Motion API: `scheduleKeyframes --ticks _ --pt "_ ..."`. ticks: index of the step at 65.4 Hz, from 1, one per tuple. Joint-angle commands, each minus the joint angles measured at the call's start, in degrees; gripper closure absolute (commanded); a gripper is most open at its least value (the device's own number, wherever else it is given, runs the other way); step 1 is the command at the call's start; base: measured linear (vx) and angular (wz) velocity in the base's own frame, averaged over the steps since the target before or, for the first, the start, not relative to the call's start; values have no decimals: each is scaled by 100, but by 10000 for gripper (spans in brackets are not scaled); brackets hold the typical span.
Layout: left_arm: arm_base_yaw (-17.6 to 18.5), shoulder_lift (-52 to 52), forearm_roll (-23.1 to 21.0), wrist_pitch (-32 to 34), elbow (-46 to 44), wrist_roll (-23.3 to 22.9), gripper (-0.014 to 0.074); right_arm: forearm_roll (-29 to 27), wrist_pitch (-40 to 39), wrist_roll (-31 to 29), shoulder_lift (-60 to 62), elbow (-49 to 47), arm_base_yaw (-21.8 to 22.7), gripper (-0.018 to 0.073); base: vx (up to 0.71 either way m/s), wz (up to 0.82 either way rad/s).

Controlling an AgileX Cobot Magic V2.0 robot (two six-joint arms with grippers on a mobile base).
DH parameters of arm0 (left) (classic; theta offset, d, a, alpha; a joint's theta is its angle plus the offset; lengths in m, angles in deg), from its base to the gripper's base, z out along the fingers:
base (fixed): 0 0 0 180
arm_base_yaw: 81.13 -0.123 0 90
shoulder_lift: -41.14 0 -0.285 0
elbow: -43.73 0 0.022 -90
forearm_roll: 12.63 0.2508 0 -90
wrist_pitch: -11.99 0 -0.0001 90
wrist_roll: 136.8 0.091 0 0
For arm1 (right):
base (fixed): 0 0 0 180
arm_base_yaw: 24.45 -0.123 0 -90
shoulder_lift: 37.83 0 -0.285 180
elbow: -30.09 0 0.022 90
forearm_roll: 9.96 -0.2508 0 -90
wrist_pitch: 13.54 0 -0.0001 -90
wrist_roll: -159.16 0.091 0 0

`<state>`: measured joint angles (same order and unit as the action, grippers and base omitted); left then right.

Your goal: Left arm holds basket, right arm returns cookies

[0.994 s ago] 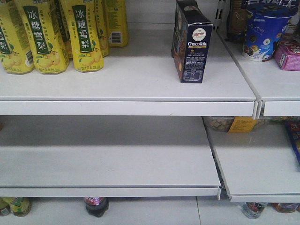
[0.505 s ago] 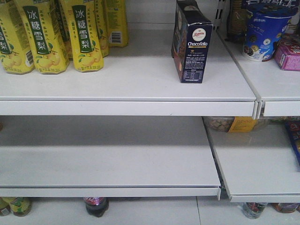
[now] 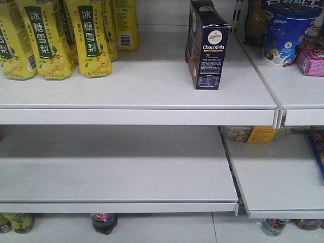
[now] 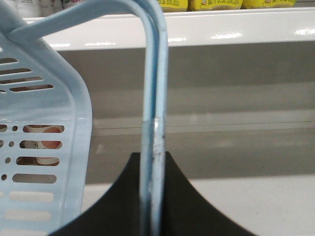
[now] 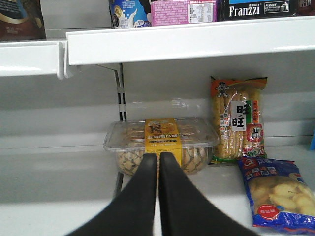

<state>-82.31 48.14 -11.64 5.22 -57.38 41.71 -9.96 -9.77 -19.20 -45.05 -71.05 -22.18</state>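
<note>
cookies on the upper shelf, basket handle in the left gripper

the cookies [image 3: 208,44], a tall dark navy "chocofello" box, stand upright on the upper shelf [image 3: 142,83], near its right end and turned a little so a narrow side with the white nutrition table faces out. nothing touches the box. to its left, well apart, stand the yellow pear-drink bottles [image 3: 66,38]. on the neighbouring shelf section to the right sit a round blue tub [image 3: 284,33] and a pink box [image 3: 311,58]. the lower shelf [image 3: 116,167] below shows bare grey surface, and bottle bottoms peek out beneath it.

in the left wrist view, the left gripper [image 4: 153,196] has its black wedge fingers closed against a flat light blue handle [image 4: 155,98] of the basket [image 4: 44,147]; the handle runs upright between them and curves over at the top. the basket's slotted side fills the left of that view, with something pale and orange-brown showing through the slots.

in the right wrist view, the right gripper [image 5: 158,191] holds nothing, its two black fingers pressed together at the tips. it points at a clear plastic tub of biscuits [image 5: 160,145] with a yellow label on a shelf; just right of that stand an orange snack packet [image 5: 238,118] and a blue bag [image 5: 275,191] lying flat.
</note>
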Motion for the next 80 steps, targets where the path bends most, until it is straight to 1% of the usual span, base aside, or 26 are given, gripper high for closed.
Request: scheduleKeyframes --ticks 1,80 --pt "-2 -61 73 580 -147 94 603 0 -377 -50 70 12 40 567 0 0" --pt "-2 -61 73 580 -147 94 603 0 -377 -50 70 12 40 567 0 0"
